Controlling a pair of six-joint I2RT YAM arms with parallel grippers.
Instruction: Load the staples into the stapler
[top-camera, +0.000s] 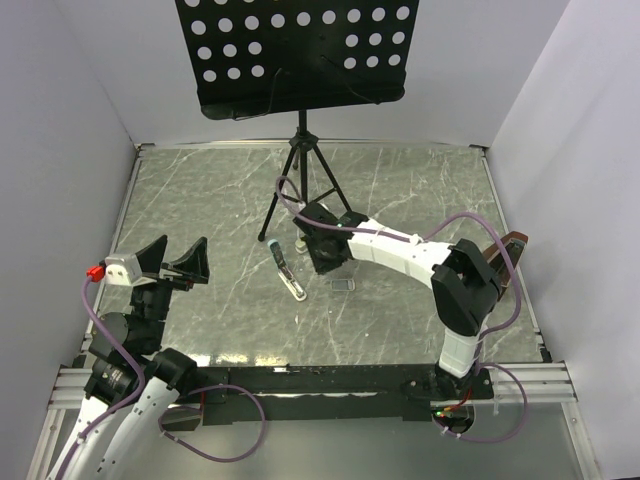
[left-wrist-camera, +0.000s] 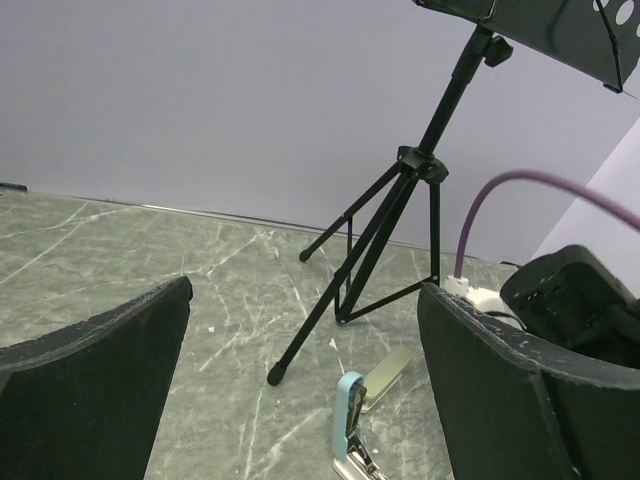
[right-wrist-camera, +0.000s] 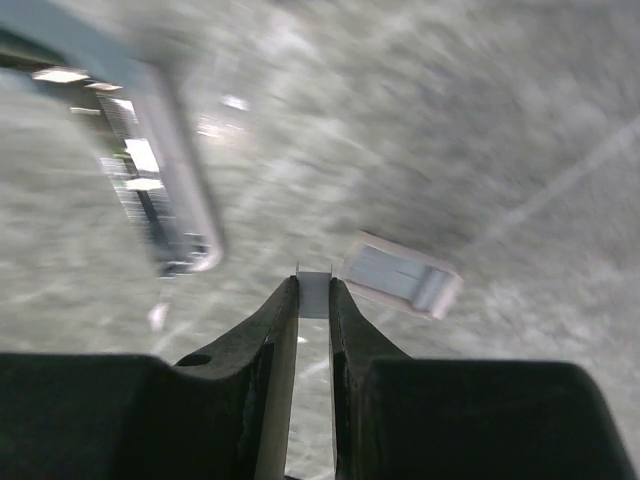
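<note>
The stapler (top-camera: 287, 268) lies open on the marble table; its light-blue end and metal channel show in the left wrist view (left-wrist-camera: 350, 425) and, blurred, in the right wrist view (right-wrist-camera: 160, 180). My right gripper (right-wrist-camera: 314, 290) is shut on a small silvery staple strip (right-wrist-camera: 314, 293) held between its tips, just right of the stapler's channel. In the top view it (top-camera: 322, 262) hovers beside the stapler. The small staple box (right-wrist-camera: 402, 275) lies open on the table to the right, also seen in the top view (top-camera: 343, 285). My left gripper (top-camera: 175, 262) is open and empty at the left.
A black music stand's tripod (top-camera: 300, 170) stands behind the stapler, its legs (left-wrist-camera: 370, 250) close to it. A pale flat piece (left-wrist-camera: 388, 372) lies by the stapler's blue end. White walls enclose the table.
</note>
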